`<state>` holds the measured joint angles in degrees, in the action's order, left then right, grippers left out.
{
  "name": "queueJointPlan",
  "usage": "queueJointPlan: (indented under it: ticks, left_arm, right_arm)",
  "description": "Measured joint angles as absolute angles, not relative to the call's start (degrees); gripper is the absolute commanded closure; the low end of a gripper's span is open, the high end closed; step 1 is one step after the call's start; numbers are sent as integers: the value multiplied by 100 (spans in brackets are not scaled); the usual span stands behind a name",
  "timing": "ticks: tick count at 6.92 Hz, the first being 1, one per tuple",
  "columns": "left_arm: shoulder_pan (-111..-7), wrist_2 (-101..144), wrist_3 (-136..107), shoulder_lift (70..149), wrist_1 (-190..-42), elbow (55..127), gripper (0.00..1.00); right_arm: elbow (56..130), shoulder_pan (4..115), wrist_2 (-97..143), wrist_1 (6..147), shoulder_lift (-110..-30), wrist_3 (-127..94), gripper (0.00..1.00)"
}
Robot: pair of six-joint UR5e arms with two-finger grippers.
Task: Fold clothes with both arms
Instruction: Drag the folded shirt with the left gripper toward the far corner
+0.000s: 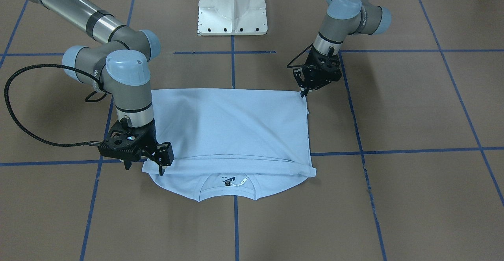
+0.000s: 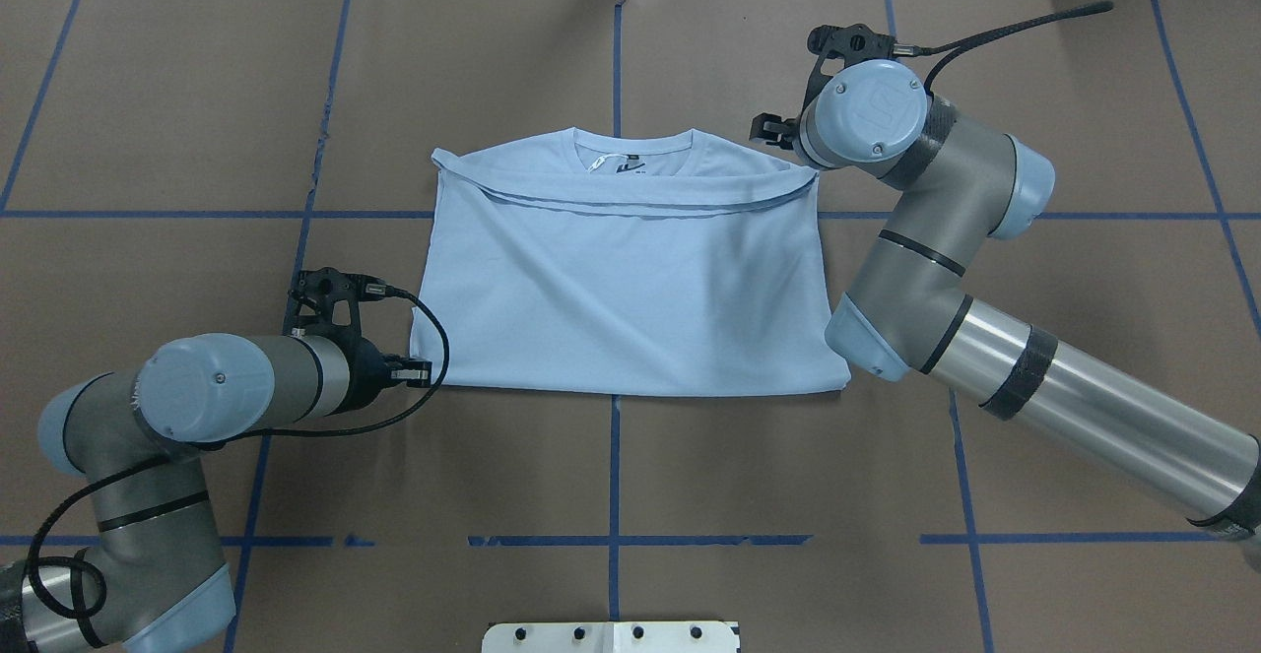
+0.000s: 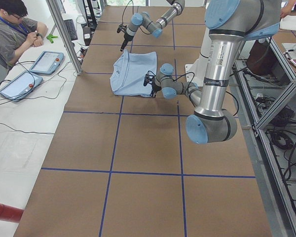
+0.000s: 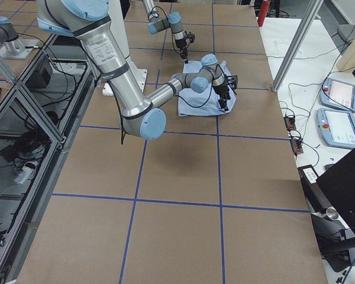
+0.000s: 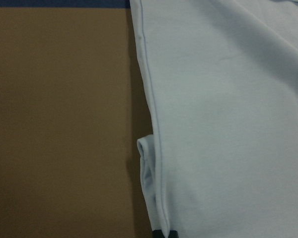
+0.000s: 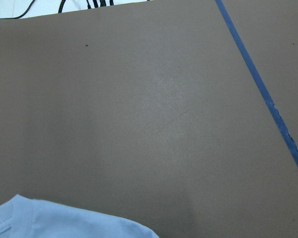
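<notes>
- The left gripper (image 1: 304, 92) has its fingertips at the T-shirt's (image 2: 630, 289) corner nearest the robot. I cannot tell whether they pinch the cloth or are only pressed together.
- From those fingertips the light blue T-shirt lies flat on the brown table (image 2: 197, 92) as a rough rectangle. A folded-over top layer ends in an edge just short of the neck.
- The right gripper (image 1: 144, 169) is at the far, opposite corner with its fingers spread. One finger is over the end of that folded edge, the other is outside the cloth above bare table.
- Just beyond those fingers, along the far side, the collar (image 2: 650, 148) lies exposed, and its dark label (image 1: 227, 181) faces up.
</notes>
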<state>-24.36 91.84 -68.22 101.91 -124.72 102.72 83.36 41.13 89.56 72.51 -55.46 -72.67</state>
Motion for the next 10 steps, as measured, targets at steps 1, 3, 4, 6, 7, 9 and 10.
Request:
queueJointPlan:
  ticks: [1,3,4,6,7,9,10]
  left_arm:
    - [-2602,9183,-6509,10152,-12472,10224,100]
    - [-3434,9200,-5517,10249,-12484,9683,100]
    - [-3945,9206,-5019,10545,-12483,9192,100]
    - [-4715,9214,-4361,11659,-12488,7721,100]
    - [-4960,9208,-4165,12360,-12611,6774,100]
    - [-5242,9087,-3767,13121,-13200,5351,1]
    - [-5322,9067,-3606,13183,-13441,5167,0]
  right_arm:
    - [8333,4113,8956,7253,-5546,-7263,0]
    - [8328,4113,8954,7258,-5546,-7260,0]
    - [8328,4113,8951,7258,-5544,-7260,0]
    - [8329,4110,8948,7252,-5538,-7262,0]
    - [8331,4107,8945,7251,-5532,-7268,0]
    - [8358,4096,8937,7251,-5511,-7306,0]
    - [8380,4073,8930,7253,-5487,-7355,0]
